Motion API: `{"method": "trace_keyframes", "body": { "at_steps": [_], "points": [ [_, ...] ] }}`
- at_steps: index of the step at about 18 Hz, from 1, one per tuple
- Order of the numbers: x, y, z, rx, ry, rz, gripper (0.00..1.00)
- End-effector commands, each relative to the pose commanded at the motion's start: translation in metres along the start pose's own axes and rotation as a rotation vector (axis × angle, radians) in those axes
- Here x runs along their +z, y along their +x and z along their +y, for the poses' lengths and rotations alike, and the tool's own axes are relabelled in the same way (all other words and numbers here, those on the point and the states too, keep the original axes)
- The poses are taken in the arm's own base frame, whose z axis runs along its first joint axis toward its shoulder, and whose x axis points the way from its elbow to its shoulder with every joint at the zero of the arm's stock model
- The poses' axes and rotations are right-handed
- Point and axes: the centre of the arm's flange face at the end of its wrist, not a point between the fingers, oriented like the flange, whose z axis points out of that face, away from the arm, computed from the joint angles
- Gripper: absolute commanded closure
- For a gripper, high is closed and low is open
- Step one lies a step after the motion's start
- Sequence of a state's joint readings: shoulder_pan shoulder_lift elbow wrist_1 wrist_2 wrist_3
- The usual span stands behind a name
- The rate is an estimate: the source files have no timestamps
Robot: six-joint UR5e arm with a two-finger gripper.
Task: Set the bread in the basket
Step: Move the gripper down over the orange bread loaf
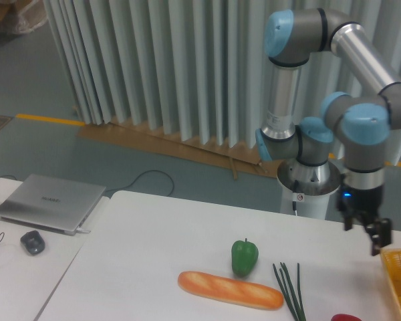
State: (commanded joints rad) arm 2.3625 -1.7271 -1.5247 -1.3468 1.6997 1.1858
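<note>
From the fixed camera, the bread [230,289] lies flat on the white desk [154,247] near its front edge, just in front of a green pepper [244,257] and left of a bunch of thin green stalks [291,289]. The basket [399,277] shows only partly at the right edge, well apart from the bread. The claw [366,234] hangs above the desk just left of the basket, holding nothing; how far its fingers stand apart cannot be told.
</note>
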Motion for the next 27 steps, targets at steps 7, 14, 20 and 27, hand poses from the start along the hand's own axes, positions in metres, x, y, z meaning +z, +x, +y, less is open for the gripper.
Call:
{"method": "trace_keyframes", "body": {
  "at_steps": [7, 14, 20, 27],
  "points": [
    [0.053, 0.012, -0.055, -0.014, -0.028, 0.07, 0.0],
    [0.063, 0.014, -0.076, -0.014, -0.016, 0.053, 0.0],
    [0.06, 0.031, -0.105, -0.014, -0.006, 0.036, 0.0],
    [0.083, 0.04, -0.133, -0.042, -0.004, 0.033, 0.0]
  ]
}}
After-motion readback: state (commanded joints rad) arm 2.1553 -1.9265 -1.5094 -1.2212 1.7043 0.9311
